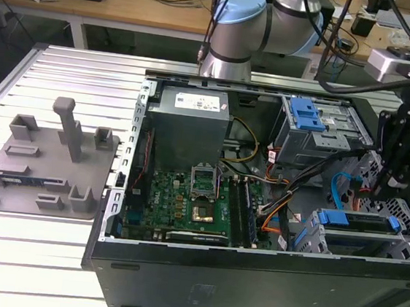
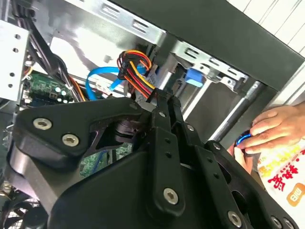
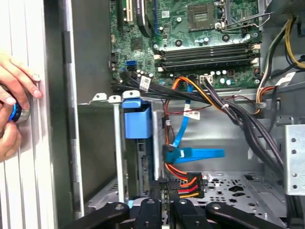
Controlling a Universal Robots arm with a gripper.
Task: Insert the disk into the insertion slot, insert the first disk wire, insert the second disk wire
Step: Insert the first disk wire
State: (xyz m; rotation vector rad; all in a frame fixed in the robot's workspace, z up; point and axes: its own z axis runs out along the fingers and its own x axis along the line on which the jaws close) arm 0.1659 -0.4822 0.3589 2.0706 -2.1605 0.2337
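1. Blue-framed disk (image 1: 358, 234) sits in the low grey slot (image 1: 306, 236) at the exterior view's right, near side of the open case; the gripper (image 1: 385, 188) hangs just above.
2. Second wrist view: fingers pinched together on a red, yellow and orange wire bundle (image 2: 138, 71).
3. First wrist view: a person's hand (image 3: 12, 105) rests outside the case wall.

A grey fixture plate (image 1: 38, 169) lies beside the open computer case (image 1: 249, 290) with green motherboard (image 1: 178, 198)
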